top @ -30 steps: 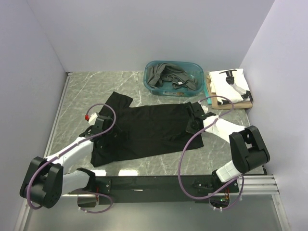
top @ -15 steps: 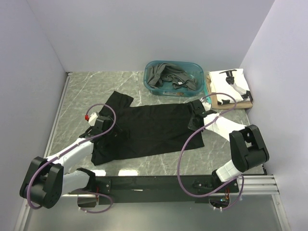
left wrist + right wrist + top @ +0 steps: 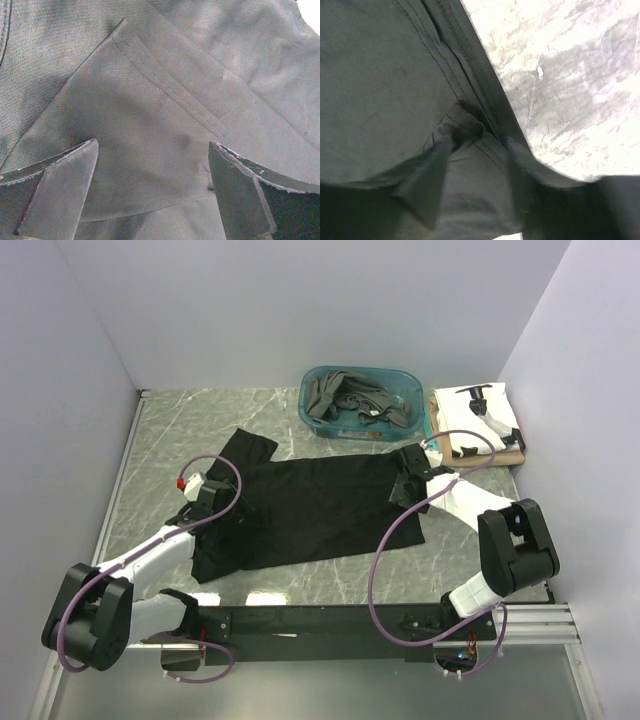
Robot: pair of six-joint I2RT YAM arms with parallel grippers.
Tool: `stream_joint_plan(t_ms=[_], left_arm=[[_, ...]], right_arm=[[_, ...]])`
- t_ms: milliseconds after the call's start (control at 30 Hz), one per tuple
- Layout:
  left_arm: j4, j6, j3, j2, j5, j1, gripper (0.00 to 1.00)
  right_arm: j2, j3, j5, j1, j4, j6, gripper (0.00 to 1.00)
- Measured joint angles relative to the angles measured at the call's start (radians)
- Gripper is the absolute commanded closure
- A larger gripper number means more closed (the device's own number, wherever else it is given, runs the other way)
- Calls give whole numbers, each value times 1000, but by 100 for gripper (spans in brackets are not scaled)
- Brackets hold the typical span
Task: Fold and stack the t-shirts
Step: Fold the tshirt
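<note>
Black shirt [image 3: 300, 510], top view: spread flat at the centre of the bench [image 3: 200, 420]. Tub [image 3: 312, 412] at 1 o'clock holds crumpled grey shirts [image 3: 345, 395]; folded white shirt [image 3: 480, 412] lies at 2 o'clock.

Left wrist: left claw [image 3: 152, 145] released, wide over a stitched seam.

Right wrist: right claw [image 3: 482, 142] parted about a small pucker at the stitched edge.

The cloth is probably light, limp and quick to bunch, so it is best taken at hems or corners.
</note>
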Motion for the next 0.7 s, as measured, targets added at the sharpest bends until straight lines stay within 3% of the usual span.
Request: stream_joint_plan(t_ms=[133,200,500,700], left_arm=[[-14,8,8,-3,1,0,1],[-35,13,16,-9,0,0,1],[-108,92,237,-2,-80,20,1],[-106,174,545,240,-99,80,0]], right_arm=[[-16,0,-3,-1,6,-12,22],[-54,0,-1,-1,6,-21,18],[-362,0,27,-2,32,-46,15],[-462,-22,40,-3,61,-71,15]])
